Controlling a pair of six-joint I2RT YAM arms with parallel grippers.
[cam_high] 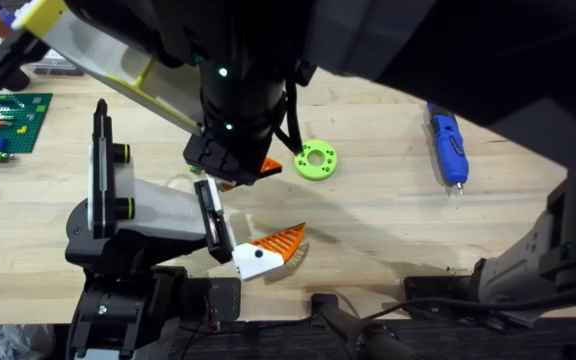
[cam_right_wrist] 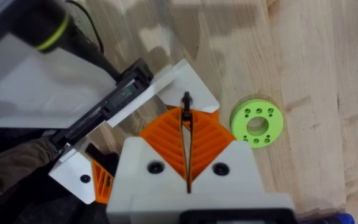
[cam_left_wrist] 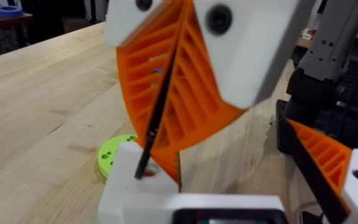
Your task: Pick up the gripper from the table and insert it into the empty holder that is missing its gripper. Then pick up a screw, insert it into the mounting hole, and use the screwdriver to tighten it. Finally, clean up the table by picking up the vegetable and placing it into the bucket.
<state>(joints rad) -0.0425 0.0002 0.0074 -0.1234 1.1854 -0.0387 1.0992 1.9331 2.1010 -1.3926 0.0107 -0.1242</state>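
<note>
Orange ribbed finger on a white base (cam_high: 268, 250) sits in the grey-white holder (cam_high: 158, 215); right gripper (cam_right_wrist: 187, 102), pads closed, pinches a black screw (cam_right_wrist: 186, 98); tightening and cleanup remain

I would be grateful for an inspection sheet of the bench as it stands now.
Surface: wooden table, no spills seen.
Job's things: the gripper sits at the black bracket end of the holder; the screwdriver lies apart, toward the right side.
Clutter: green ring lies flat near the holder.
Grippers: right gripper is shut on a thin black screw above the holder's bracket end.
Cables: black cable runs along the right arm, above the table.
Surroundings: green brick board at the far left edge.
</note>
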